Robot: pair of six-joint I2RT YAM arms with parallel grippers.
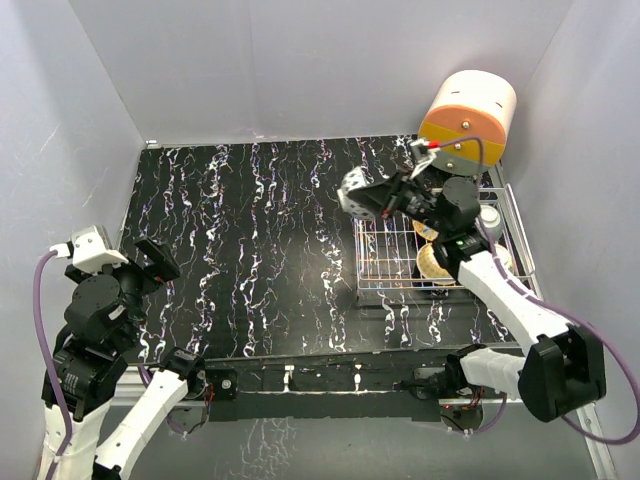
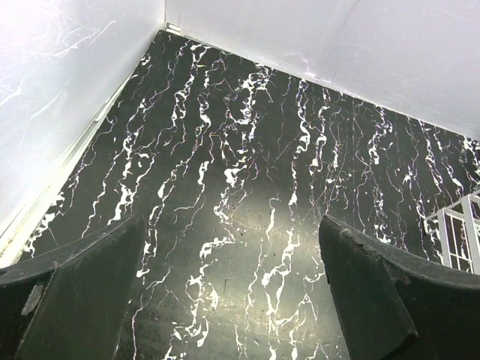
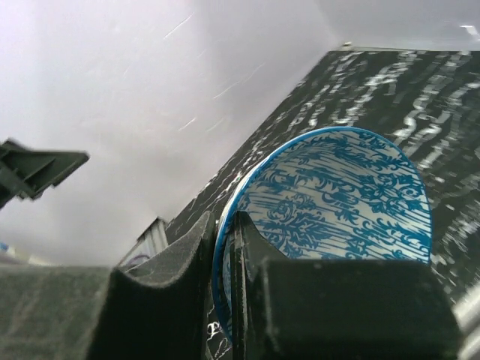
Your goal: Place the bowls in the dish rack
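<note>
Left end effector (image 2: 232, 300): parked at the near left corner, well apart from everything. Its jaws stand wide open with nothing between them, only bare desk (image 2: 247, 165) below.

Blue-patterned bowl (image 3: 337, 195): held in the air on its edge, at the far left corner of the dish rack (image 1: 385, 265). From the top view it hangs over the rack's left border, not squarely over the grid. How high it sits above the wires cannot be told.

Right end effector (image 3: 223, 277): closed almost fully, pinching the bowl's thin rim, one jaw inside the wall and one outside.

Racked bowls (image 1: 437, 262): at least two sit in the right part of the rack, partly hidden by the arm; their exact slots cannot be told.

Drawer unit (image 1: 467, 120): round, cream and orange, just beyond the rack's far right corner.

Risk, grip: the hold is on a narrow strip of glazed rim, so the bowl may pivot or slide out if the wrist turns quickly.

Risk, placement: if released here, it would likely catch the border wire and tip onto the desk.

Risk, collision: a move right that runs too far could knock the racked bowls.

Bowl relative to right end effector: the rim is between the jaws, and the body extends ahead of and to the right of them in the wrist view, with its patterned face towards the camera.
</note>
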